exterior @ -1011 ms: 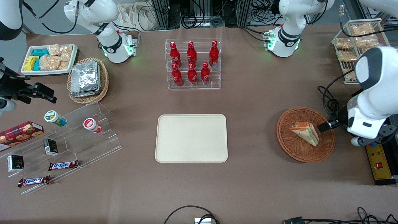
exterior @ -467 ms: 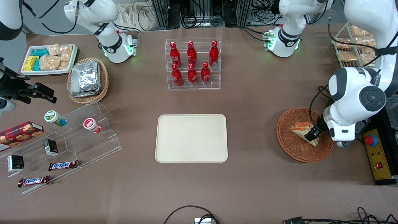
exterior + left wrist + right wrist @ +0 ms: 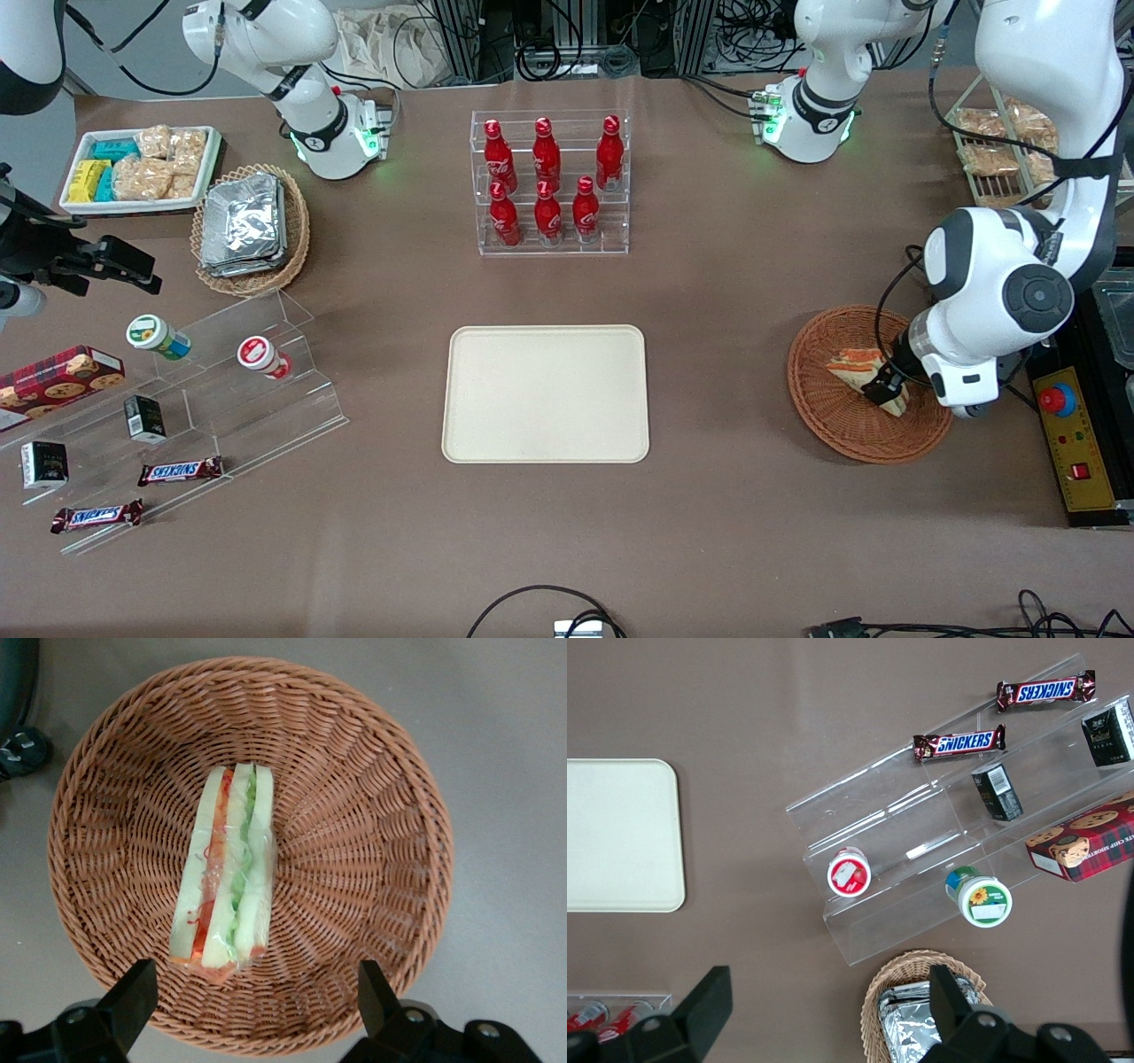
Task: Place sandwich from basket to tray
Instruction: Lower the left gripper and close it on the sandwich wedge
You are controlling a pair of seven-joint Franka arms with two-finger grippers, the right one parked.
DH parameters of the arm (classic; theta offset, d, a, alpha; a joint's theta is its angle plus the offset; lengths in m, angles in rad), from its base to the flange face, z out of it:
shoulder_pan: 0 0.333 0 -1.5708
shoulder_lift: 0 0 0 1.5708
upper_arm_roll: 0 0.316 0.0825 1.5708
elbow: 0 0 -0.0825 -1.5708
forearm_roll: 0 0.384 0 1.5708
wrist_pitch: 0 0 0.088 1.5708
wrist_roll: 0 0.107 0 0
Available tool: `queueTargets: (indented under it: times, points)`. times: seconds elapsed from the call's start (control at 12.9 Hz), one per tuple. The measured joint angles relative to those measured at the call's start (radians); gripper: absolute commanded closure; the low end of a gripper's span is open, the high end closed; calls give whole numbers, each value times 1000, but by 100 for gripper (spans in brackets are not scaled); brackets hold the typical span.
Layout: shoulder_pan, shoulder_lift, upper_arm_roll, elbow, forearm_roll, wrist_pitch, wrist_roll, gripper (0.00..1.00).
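The gripper (image 3: pixel 252 1010) hangs just above the basket (image 3: pixel 390 842), fingers (image 3: pixel 133 997) spread wide and holding nothing, with the sandwich (image 3: pixel 229 877) standing on its edge in the basket directly below it. In the wrist view the wedge's long axis runs straight away from the gripper, crosswise to the line joining the two fingers, so the open jaws look set to straddle its narrow width near the end closest to them. The tray (image 3: pixel 545 394) waits bare, in the middle of the table.
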Motion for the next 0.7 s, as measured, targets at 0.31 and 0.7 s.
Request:
queueTargets:
  times: [0.31, 0.7]
  points:
    - [1, 39, 1, -28, 61, 25, -105, 0]
    - [1, 52, 1, -87, 63, 71, -123, 0]
